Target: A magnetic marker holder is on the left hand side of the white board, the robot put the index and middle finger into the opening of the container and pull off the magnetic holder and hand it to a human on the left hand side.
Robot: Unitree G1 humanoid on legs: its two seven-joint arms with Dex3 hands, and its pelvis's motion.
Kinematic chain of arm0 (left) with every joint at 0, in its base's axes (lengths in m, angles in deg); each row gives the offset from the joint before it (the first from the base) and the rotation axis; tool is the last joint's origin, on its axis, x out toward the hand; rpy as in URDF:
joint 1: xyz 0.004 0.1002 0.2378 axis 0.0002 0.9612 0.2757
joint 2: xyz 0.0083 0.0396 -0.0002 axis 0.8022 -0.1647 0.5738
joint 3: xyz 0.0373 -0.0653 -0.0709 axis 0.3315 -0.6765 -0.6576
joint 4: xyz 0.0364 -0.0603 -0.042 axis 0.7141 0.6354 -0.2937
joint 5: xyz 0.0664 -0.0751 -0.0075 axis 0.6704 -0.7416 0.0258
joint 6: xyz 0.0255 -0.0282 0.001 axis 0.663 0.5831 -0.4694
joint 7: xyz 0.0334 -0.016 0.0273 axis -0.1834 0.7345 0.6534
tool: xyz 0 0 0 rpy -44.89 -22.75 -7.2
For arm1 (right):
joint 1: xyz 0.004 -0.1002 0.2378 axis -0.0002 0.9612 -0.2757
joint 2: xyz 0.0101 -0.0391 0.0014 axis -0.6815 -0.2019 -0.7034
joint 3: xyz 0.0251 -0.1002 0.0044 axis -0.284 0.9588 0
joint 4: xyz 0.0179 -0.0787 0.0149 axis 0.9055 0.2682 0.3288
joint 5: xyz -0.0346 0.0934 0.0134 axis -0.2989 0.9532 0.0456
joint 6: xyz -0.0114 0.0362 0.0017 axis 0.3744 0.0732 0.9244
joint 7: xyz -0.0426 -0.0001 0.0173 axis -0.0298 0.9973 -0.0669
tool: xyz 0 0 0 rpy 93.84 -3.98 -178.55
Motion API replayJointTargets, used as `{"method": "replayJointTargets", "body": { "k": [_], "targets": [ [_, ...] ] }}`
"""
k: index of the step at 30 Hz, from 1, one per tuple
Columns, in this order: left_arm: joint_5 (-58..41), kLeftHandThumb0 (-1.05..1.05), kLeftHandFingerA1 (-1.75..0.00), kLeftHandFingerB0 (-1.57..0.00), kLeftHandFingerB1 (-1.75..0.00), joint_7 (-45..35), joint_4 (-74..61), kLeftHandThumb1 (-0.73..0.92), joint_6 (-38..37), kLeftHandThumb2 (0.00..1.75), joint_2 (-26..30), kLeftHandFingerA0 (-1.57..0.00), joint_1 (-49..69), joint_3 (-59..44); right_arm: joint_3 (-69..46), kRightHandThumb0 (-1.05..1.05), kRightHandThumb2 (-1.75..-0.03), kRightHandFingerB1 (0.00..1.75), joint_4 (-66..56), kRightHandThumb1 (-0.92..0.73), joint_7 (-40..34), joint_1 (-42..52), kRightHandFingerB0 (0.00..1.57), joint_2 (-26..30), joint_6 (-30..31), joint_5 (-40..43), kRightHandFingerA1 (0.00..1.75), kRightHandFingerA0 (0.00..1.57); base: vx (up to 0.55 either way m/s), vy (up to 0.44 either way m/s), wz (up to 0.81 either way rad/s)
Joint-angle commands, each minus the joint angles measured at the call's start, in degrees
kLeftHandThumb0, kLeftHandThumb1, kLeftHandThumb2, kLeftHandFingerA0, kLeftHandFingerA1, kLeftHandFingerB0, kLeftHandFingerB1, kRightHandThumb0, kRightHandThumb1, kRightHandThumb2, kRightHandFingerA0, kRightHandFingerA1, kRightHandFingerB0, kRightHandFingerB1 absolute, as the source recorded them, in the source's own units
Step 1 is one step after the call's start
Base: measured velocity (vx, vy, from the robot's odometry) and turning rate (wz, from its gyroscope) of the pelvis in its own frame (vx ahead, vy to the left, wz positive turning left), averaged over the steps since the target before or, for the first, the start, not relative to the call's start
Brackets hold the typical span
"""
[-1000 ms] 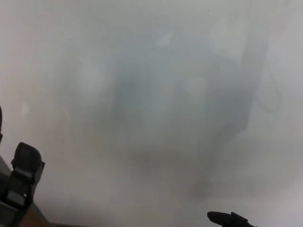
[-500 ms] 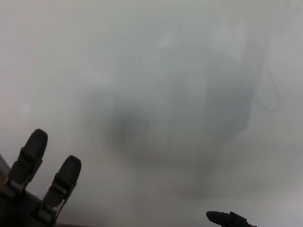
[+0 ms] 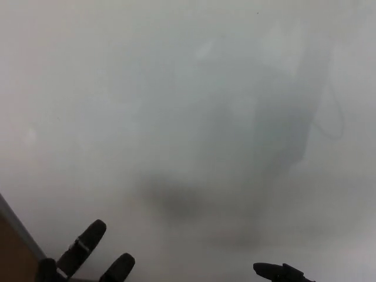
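Across nearly the whole head view you have only the white board point(image 3: 188, 88), glossy and grey-white, with vague dark reflections smeared over its middle. No marker holder appears anywhere on it, so you cannot place it from here; the task puts it toward the board's left side, likely beyond the view at about nine o'clock.

By judgement, such a holder is a light, rigid box gripped by a magnet: expect it to resist, then release suddenly. Hook into its top opening and peel one edge away rather than pulling straight.

At seven o'clock, your left hand point(image 3: 88, 261) pokes up from the bottom edge, two fingers point(image 3: 85, 244) extended and set apart, holding nothing, with no visible contact with the board. At five o'clock, only a dark sliver of your right hand point(image 3: 281, 272) shows; whether its fingers are spread or closed cannot be told.
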Motion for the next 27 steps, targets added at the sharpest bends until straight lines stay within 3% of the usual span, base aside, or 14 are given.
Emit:
{"method": "replayJointTargets", "body": {
  "k": [1, 2, 4, 8, 27],
  "targets": [
    [32.09, -0.61, -0.46, -0.42, -0.33, 27.29, 20.47, 0.63, -31.78, 0.6, 1.76, -0.55, 1.04, 8.22, 0.93, -0.61, -0.65, 0.49, -0.24, -0.83, -1.43, 3.59, 0.63, 1.15, -1.35, -1.03, 0.57, 0.78, 0.0, 0.0, 0.0],
    [31.87, -0.59, -0.44, -0.44, -0.35, 27.45, 20.83, 0.64, -31.74, 0.59, 1.78, -0.47, 0.88, 8.16, 0.98, -0.6, -0.65, 0.49, -0.25, -0.83, -1.55, 3.54, 0.64, 1.09, -1.26, -1.12, 0.58, 0.79, 0.0, 0.0, 0.0],
    [31.35, -0.58, -0.44, -0.44, -0.34, 28.04, 21.74, 0.61, -31.98, 0.6, 1.63, -0.46, 0.41, 7.96, 0.96, -0.59, -0.65, 0.49, -0.48, -0.84, -1.6, 3.42, 0.64, 0.97, -0.96, -1.09, 0.58, 0.79, 0.0, 0.0, 0.0],
    [31.6, -0.57, -0.45, -0.45, -0.35, 28.31, 22.93, 0.64, -33.76, 0.6, 1.47, -0.53, 0.13, 8.37, 1.05, -0.59, -0.65, 0.49, -0.64, -0.83, -1.69, 3.34, 0.64, 1.16, -1.0, -1.26, 0.58, 0.78, 0.0, 0.0, 0.0],
    [32.42, -0.53, -0.48, -0.47, -0.36, 29.36, 28.74, 0.63, -37.98, 0.59, 0.23, -0.54, -4.21, 7.41, 1.08, -0.6, -0.65, 0.48, -0.81, -0.82, -2.16, 1.11, 0.64, 1.67, -0.62, -1.23, 0.57, 0.77, 0.0, 0.0, 0.0]
  ]
}}
